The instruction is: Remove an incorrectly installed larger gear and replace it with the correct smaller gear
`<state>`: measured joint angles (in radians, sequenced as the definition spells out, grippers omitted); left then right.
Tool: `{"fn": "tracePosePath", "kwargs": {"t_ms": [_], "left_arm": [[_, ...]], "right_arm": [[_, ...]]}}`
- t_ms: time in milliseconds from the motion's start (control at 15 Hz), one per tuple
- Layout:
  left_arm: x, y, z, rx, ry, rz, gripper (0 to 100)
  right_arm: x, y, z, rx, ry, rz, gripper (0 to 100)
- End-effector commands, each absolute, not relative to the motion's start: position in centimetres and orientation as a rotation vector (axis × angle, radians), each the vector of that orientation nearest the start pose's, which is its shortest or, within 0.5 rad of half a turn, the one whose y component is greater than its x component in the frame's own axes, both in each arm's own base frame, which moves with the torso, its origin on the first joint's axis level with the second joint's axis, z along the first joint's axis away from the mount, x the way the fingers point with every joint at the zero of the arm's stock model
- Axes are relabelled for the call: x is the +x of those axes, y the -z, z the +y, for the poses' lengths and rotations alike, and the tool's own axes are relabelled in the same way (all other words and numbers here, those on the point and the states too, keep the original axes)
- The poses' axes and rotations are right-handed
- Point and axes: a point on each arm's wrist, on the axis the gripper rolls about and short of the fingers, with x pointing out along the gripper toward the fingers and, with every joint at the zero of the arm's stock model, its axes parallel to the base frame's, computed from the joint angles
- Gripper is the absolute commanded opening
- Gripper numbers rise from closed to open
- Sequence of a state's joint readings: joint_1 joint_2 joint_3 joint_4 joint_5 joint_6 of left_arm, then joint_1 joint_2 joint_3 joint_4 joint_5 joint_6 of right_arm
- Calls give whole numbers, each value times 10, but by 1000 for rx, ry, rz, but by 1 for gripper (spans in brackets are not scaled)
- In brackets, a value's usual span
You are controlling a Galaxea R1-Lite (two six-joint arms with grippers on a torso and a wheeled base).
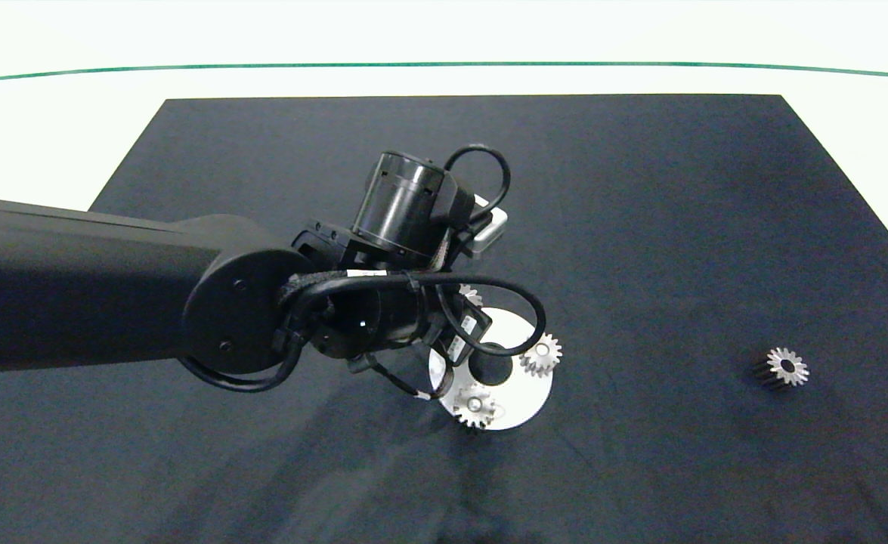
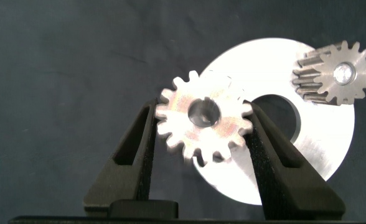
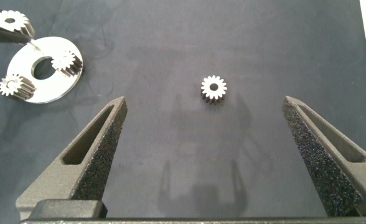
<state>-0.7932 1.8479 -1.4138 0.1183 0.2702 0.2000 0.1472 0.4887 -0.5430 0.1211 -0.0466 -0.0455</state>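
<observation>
In the head view the left arm's bulk hides its own gripper (image 2: 203,124) and most of the pale silver blunt-toothed larger gear (image 2: 203,122) clamped between its fingers, held just off the round silver metal disc (image 1: 523,404) mid-desk. Two small silver gears (image 1: 541,355) sit on the disc. The right gripper (image 3: 205,140) hangs wide open, empty, away from the sharp-toothed smaller gear (image 1: 785,368), which lies alone on the black mat (image 1: 640,189) toward the desk's right edge.

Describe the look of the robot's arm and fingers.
The left arm is a thick matte black tube ending in a round joint and a glossy black cylinder, with black cables looped around the wrist and small white labels on them. The left fingers and right fingers are dark grey tapered wedges, each with a slot and rough foam-like inner pads.
</observation>
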Motion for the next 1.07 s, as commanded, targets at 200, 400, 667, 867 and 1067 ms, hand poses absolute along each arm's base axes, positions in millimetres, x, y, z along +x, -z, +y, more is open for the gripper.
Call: {"fn": "tracePosePath", "kwargs": {"t_ms": [200,400,667,867,1067], "left_arm": [[254,-259,-210,419,471,380,34],[249,-261,-173,404,394,397,34],[243,-253,-143,395,322,440,34],[249,-251,-117,357,229,458,34],[247,-241,-104,351,225,494,34]], "right_arm": [[3,-218,-1,-51,-95,50,100],[1,-219,-1,-52,-87,42,100],[-1,-218,-2,-65,-78,37,100],[-1,-214,-2,-65,-78,47,100],[0,-213,-2,-65,-77,50,100]]}}
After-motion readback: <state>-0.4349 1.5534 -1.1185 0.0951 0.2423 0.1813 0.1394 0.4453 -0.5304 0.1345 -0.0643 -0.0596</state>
